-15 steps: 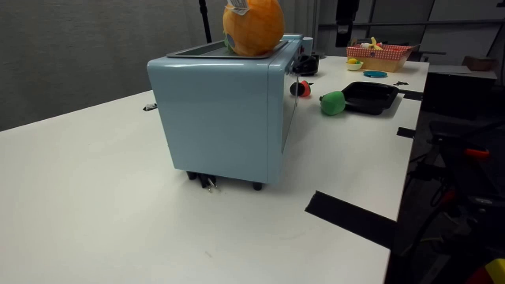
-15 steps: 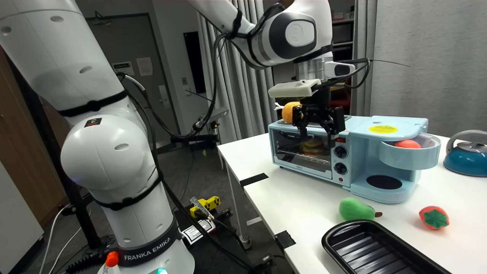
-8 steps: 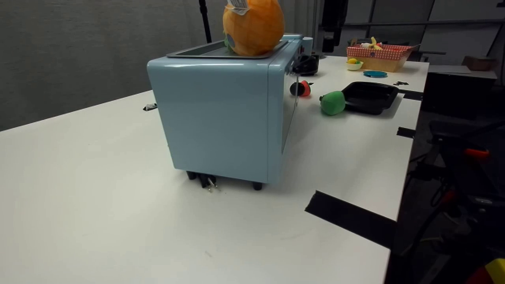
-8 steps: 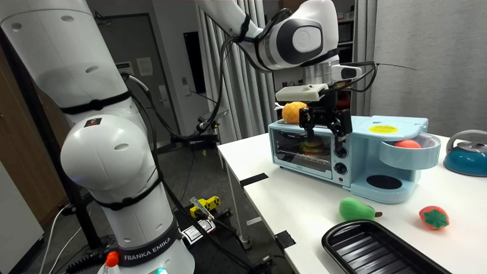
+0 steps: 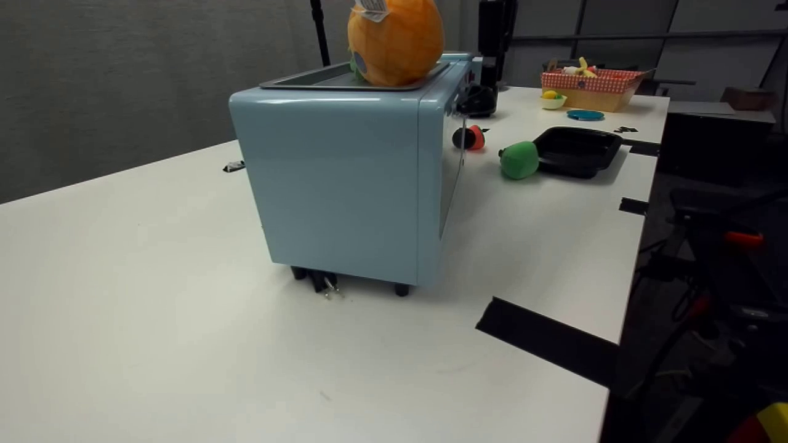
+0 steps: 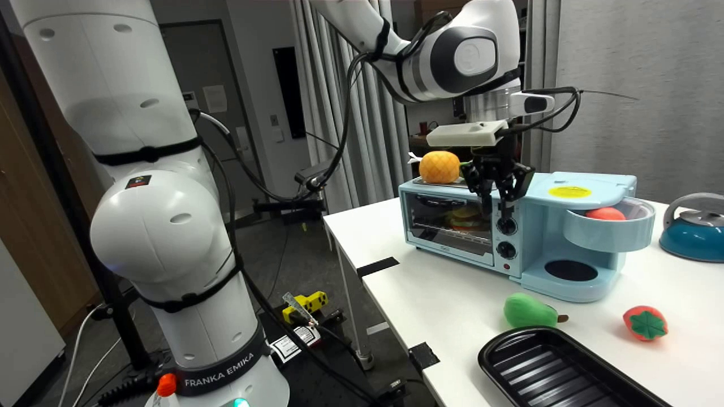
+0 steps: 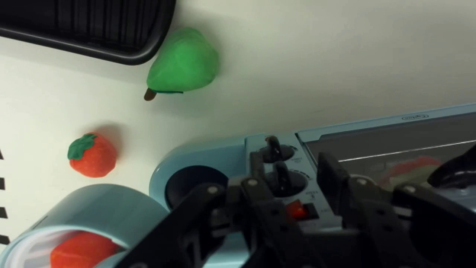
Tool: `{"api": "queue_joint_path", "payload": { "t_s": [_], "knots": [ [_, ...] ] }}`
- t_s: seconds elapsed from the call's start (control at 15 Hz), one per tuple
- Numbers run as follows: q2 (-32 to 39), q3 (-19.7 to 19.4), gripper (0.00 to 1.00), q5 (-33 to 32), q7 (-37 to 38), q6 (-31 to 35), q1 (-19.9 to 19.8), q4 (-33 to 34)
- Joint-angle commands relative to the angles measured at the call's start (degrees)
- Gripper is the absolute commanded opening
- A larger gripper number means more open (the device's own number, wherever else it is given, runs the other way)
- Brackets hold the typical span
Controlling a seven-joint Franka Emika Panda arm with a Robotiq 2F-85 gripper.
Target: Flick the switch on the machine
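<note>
The machine (image 6: 531, 254) is a pale blue boxy oven; in an exterior view its plain side (image 5: 332, 184) faces the camera. In the wrist view its front panel carries a red rocker switch (image 7: 296, 210) beside two black knobs, the nearer knob (image 7: 286, 182) being larger in view. My gripper (image 7: 292, 167) points down in front of this panel, its fingers apart on either side of the knobs and switch, with nothing held. In an exterior view my gripper (image 6: 496, 210) hangs over the upper knob area, and its finger hides the switch there. Whether it touches the panel, I cannot tell.
An orange plush (image 6: 439, 167) sits on the machine's top. On the white table in front lie a green pear (image 6: 529, 311), a red strawberry (image 6: 645, 323) and a black pan (image 6: 565, 373). A blue kettle (image 6: 693, 237) stands beyond the machine's far end.
My gripper has moved toward the machine's knob panel and a little lower. Its fingers have come closer together. The machine and the toys have stayed put.
</note>
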Motion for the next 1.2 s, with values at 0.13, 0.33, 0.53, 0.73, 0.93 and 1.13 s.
{"api": "queue_joint_path", "payload": {
  "t_s": [0.13,0.33,0.53,0.73,0.93,1.13],
  "knots": [
    [0.6,0.5,0.0,1.5,-4.3,-0.3,0.2,2.0],
    [0.5,0.9,0.0,2.0,-5.6,-1.1,0.5,1.1],
    [0.9,1.3,0.0,1.9,-5.9,-1.2,0.5,0.5],
    [1.0,1.4,0.0,0.8,-5.4,-1.4,0.3,0.6],
    [0.3,1.4,0.0,-0.2,-4.7,-1.6,0.3,0.2],
    [0.1,1.3,0.0,-1.0,-4.3,-2.2,0.1,0.3]
  ]
}}
